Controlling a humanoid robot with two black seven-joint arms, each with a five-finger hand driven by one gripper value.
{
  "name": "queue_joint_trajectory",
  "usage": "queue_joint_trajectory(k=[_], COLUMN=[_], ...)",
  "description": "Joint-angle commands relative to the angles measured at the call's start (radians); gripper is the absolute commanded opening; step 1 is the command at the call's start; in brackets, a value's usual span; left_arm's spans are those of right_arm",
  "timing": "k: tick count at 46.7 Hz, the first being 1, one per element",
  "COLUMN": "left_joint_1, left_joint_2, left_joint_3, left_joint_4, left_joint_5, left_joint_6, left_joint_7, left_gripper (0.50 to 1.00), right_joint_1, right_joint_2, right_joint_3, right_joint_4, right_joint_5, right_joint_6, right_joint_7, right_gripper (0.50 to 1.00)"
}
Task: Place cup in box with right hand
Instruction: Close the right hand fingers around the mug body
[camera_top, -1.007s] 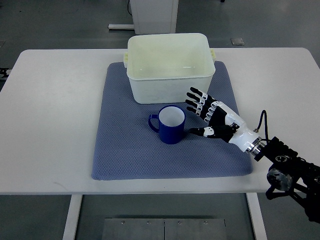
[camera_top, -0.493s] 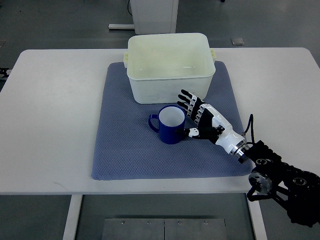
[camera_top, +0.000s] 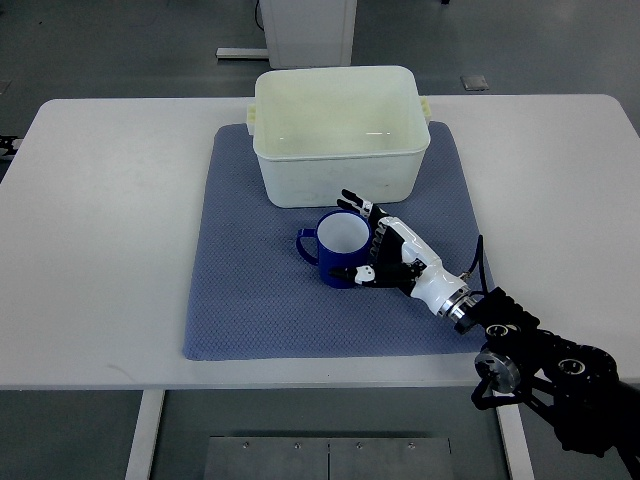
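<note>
A blue cup (camera_top: 335, 245) with a white inside stands upright on the blue-grey mat (camera_top: 250, 290), its handle pointing left. Just behind it sits the cream plastic box (camera_top: 338, 135), which holds nothing. My right hand (camera_top: 362, 240) reaches in from the lower right and is against the cup's right side. Its fingers (camera_top: 352, 202) are spread behind the rim and the thumb (camera_top: 352, 273) sits at the cup's front wall. The fingers are not closed around the cup. The left arm does not show.
The mat lies on a white table (camera_top: 110, 220). My right forearm and its dark wrist joint (camera_top: 520, 350) hang over the table's front right edge. Grey floor and a white cabinet base show beyond the table's far edge.
My right hand has slid left and slightly toward the front, from a gap beside the cup to contact with its right side. The cup has not moved.
</note>
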Motion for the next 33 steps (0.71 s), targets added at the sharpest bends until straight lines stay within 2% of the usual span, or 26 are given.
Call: queue_joint_trajectory(k=[1,14,33], left_joint_1=[0.0,0.0,0.0], left_joint_2=[0.0,0.0,0.0], left_joint_3=[0.0,0.0,0.0], left_joint_4=[0.0,0.0,0.0], left_joint_5=[0.0,0.0,0.0], left_joint_6=[0.0,0.0,0.0], left_joint_7=[0.0,0.0,0.0], left_gripper=[1.0,1.0,1.0], right_joint_1=[0.001,0.011,0.014], right_joint_2=[0.008,0.032,0.061], right_joint_3=[-0.002,-0.002,-0.003], right_joint_4=[-0.011,-0.02,-0.022], right_joint_5=[0.002,0.002,0.002], right_joint_6=[-0.013,-0.059,-0.071], right_joint_7=[0.0,0.0,0.0], right_gripper=[1.0,1.0,0.996])
